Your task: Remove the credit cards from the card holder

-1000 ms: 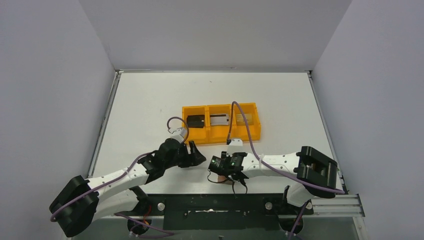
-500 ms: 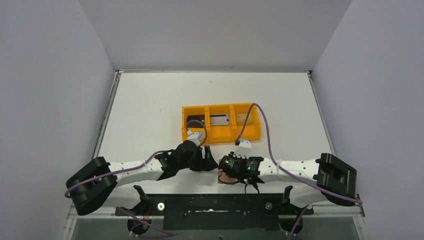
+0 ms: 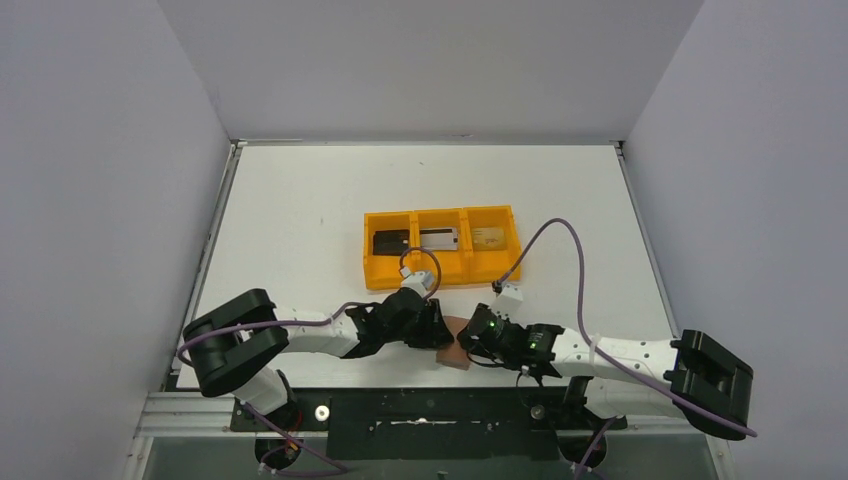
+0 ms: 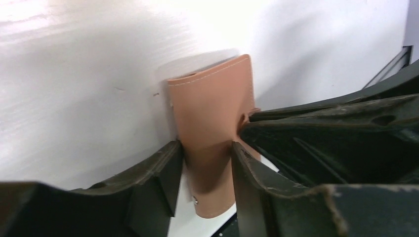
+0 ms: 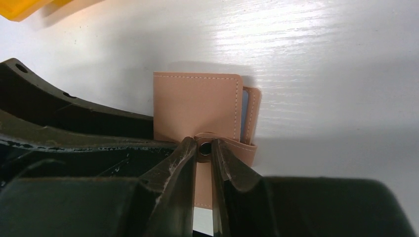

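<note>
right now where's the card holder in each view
top: holder low centre, between the two arm tips, nearer than the tray.
left wrist: holder centre, running down to the bottom edge.
right wrist: holder centre, tab on its right side; tray corner at top left.
shared landmark: the white table under it, in all three.

L fingers point(image 4: 159, 180) clamping, R fingers point(image 5: 174, 167) pinched
</note>
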`<action>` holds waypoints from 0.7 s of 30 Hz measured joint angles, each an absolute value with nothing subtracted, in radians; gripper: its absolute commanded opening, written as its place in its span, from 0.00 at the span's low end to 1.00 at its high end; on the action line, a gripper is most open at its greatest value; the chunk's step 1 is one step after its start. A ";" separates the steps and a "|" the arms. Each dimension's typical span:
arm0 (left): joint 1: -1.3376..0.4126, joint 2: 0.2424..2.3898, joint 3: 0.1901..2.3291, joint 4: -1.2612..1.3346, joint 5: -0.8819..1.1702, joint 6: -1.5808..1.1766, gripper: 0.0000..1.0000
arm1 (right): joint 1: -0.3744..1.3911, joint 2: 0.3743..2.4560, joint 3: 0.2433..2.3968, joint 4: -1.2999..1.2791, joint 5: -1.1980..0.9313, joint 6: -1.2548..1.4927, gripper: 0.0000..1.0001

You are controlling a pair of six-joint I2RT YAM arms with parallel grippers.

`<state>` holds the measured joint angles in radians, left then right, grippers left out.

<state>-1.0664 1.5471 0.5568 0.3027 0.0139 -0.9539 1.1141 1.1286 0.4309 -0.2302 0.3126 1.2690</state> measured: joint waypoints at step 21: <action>-1.079 1.495 0.550 0.232 -0.101 -0.989 0.17 | 1.059 0.952 0.403 -0.364 0.284 1.253 0.31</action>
<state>-1.0786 1.4948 0.5495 0.2317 -0.1009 -0.9886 1.0588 0.9520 0.4030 -0.3641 0.2844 1.2533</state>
